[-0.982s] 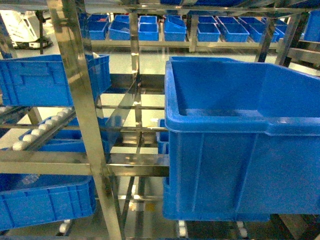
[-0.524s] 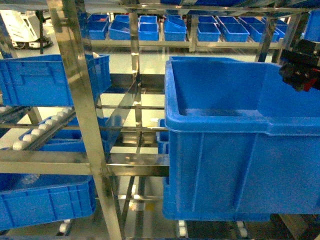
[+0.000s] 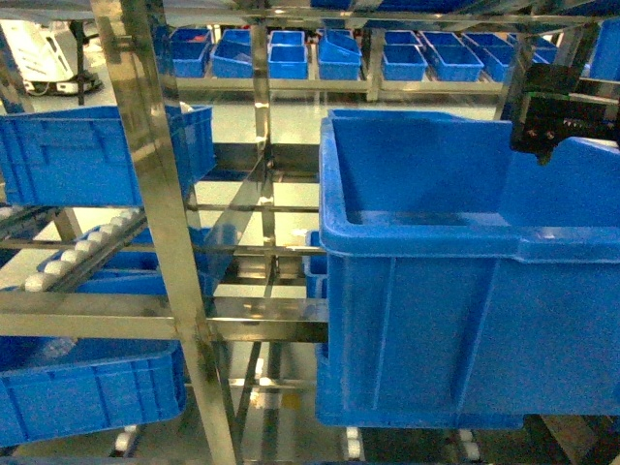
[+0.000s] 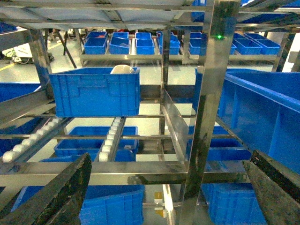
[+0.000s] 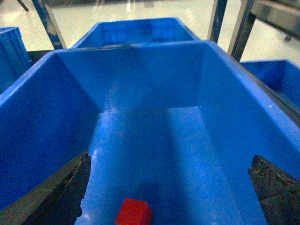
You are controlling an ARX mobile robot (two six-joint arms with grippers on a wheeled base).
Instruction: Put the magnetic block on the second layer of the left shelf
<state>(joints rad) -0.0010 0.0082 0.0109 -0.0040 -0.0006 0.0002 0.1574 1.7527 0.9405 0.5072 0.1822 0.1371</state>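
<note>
The magnetic block [image 5: 133, 212], a small red cube, lies on the floor of the large blue bin [image 5: 42, 117] at the near left of the right wrist view. My right gripper [image 5: 168, 187] hangs open above the bin's inside, and the block sits low between its fingers, closer to the left one. In the head view the right arm's black wrist [image 3: 554, 118] shows over the bin's [image 3: 465, 320] far right rim; the block is hidden there. My left gripper [image 4: 166, 187] is open and empty, facing the steel shelf post [image 4: 206, 117].
The left shelf holds a blue crate [image 3: 97, 150] on its upper level, white roller tracks [image 3: 82, 247] below it, and another blue crate [image 3: 87, 387] at the bottom. A steel upright [image 3: 160, 213] separates the two bays. Rows of blue bins [image 3: 339, 53] stand far behind.
The right arm came into the head view from the right edge and now sits over the large bin's far right rim. The rest of the scene is unchanged.
</note>
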